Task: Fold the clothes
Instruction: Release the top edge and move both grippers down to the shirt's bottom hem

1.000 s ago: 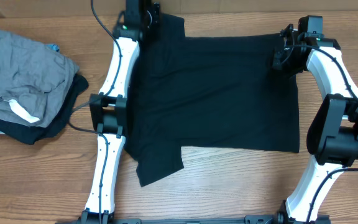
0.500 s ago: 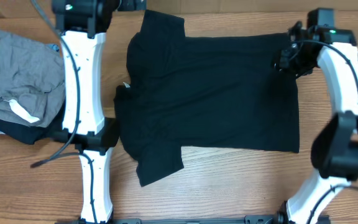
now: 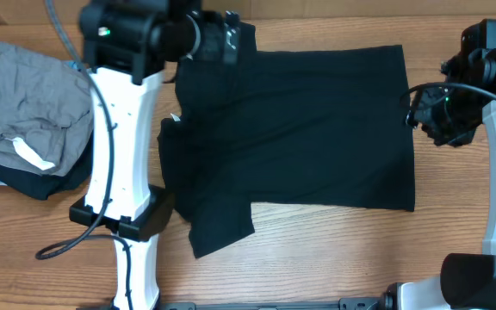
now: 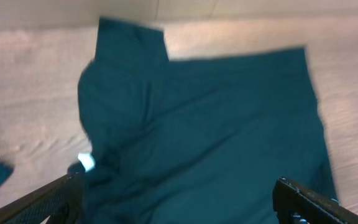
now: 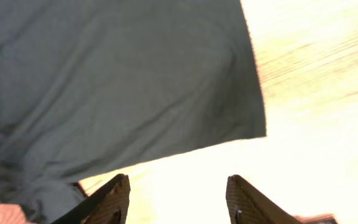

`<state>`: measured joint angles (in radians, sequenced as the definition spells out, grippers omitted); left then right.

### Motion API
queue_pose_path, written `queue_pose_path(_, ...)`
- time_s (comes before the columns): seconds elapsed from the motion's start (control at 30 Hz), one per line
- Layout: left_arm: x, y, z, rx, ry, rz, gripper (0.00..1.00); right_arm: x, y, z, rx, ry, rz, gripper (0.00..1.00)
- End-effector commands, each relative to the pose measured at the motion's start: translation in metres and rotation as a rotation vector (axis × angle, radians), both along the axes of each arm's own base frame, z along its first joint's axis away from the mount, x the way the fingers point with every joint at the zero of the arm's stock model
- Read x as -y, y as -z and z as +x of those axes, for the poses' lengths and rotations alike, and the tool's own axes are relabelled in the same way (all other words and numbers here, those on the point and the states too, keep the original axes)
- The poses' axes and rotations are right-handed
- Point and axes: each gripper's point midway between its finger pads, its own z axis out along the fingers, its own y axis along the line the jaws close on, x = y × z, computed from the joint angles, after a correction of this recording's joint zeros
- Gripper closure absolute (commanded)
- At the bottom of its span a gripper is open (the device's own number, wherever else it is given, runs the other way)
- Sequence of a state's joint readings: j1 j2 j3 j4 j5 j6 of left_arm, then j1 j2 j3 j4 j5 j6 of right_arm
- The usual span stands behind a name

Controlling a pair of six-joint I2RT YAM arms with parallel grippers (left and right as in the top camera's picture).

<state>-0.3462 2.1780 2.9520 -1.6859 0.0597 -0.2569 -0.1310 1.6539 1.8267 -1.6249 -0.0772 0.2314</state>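
**Shirt laid out flat, no fold made yet**

We see the plain black short-sleeved T-shirt of soft fabric (image 3: 300,129) spread out in the middle of the light wooden table (image 3: 334,258). Its collar is toward the left arm's side and its hem toward the right arm's. Both sleeves stick out, one at the far edge and one at the near edge. The small white neck tag (image 3: 176,118) shows at the collar. The body looks fairly smooth, w/ some rumpling around the collar and far shoulder.

Left gripper (image 4: 178,183): fingers spread wide, nothing btwn them. It hangs over the collar end of the shirt, near the far sleeve, and looks clear of the cloth. Right gripper (image 5: 178,178): fingers apart and empty too, w/ bare wood beneath them. It sits just off the hem edge, about halfway along it, not touching the fabric as far as we can tell.

Progress, as we judge it: early. Spreading looks about done; no part is doubled over. Left to do: sleeves in, sides over, then hem up to collar or similar, so basically every fold. Neither arm has a hold on the shirt right now.

Off to the left, well apart from the shirt, lies a crumpled grey garment (image 3: 24,103) w/ a white label (image 3: 31,155), on top of a dark garment (image 3: 67,181). We count neither as part of this job.
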Motion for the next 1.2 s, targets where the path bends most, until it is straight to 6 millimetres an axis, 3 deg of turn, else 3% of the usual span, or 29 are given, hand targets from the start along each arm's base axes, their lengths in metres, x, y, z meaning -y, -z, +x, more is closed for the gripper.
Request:
queue_pose_path(0.0, -0.012, -0.023, -0.050, 0.027, -0.048, 0.111, 0.00, 0.006, -0.033, -0.022, 0.089, 0.046, -0.056, 0.46)
queue_pose_path(0.1, -0.024, -0.014, -0.087, -0.036, -0.083, 0.152, 0.00, 0.003, -0.059, -0.043, 0.175, 0.074, -0.059, 0.46)
queue_pose_path(0.2, -0.051, 0.016, -0.121, -0.145, -0.183, 0.209, 0.00, 0.001, -0.076, -0.063, 0.274, 0.094, -0.066, 0.46)
queue_pose_path(0.23, -0.059, 0.034, -0.130, -0.192, -0.209, 0.243, 0.00, 0.001, -0.077, -0.066, 0.297, 0.094, -0.068, 0.51)
queue_pose_path(0.33, -0.059, 0.096, -0.137, -0.333, -0.201, 0.293, 0.00, 0.000, -0.054, -0.068, 0.271, 0.092, -0.061, 0.84)
queue_pose_path(0.4, -0.056, 0.132, -0.134, -0.377, -0.196, 0.303, 0.00, -0.002, -0.022, -0.063, 0.210, 0.082, -0.044, 0.96)
queue_pose_path(0.43, -0.057, 0.155, -0.129, -0.380, -0.202, 0.315, 0.00, -0.003, 0.000, -0.057, 0.189, 0.055, -0.038, 0.96)
queue_pose_path(0.47, -0.057, 0.171, -0.125, -0.378, -0.211, 0.312, 0.06, -0.007, 0.020, -0.051, 0.184, 0.005, -0.022, 0.96)
queue_pose_path(0.5, -0.059, 0.185, -0.121, -0.383, -0.221, 0.293, 0.38, -0.015, 0.043, -0.045, 0.182, -0.043, 0.021, 0.96)
queue_pose_path(0.53, -0.059, 0.195, -0.119, -0.392, -0.228, 0.272, 0.77, -0.025, 0.059, -0.041, 0.186, -0.075, 0.072, 0.96)
queue_pose_path(0.57, -0.061, 0.207, -0.117, -0.408, -0.237, 0.240, 0.96, -0.034, 0.081, -0.035, 0.193, -0.095, 0.127, 0.96)
queue_pose_path(0.7, -0.077, 0.247, -0.120, -0.481, -0.239, 0.151, 0.96, -0.024, 0.141, -0.024, 0.133, 0.013, 0.109, 0.96)
queue_pose_path(0.87, -0.093, 0.279, -0.125, -0.509, -0.270, 0.113, 0.96, -0.017, 0.192, -0.022, -0.015, 0.086, 0.096, 0.96)
queue_pose_path(0.97, -0.089, 0.293, -0.125, -0.498, -0.261, 0.086, 0.96, -0.017, 0.211, -0.024, -0.073, 0.090, 0.100, 0.96)
queue_pose_path(1.07, -0.088, 0.300, -0.124, -0.485, -0.259, 0.078, 0.83, -0.014, 0.215, -0.024, -0.084, 0.111, 0.089, 0.96)
queue_pose_path(1.17, -0.088, 0.308, -0.123, -0.471, -0.258, 0.072, 0.78, -0.008, 0.217, -0.026, -0.090, 0.156, 0.075, 0.96)
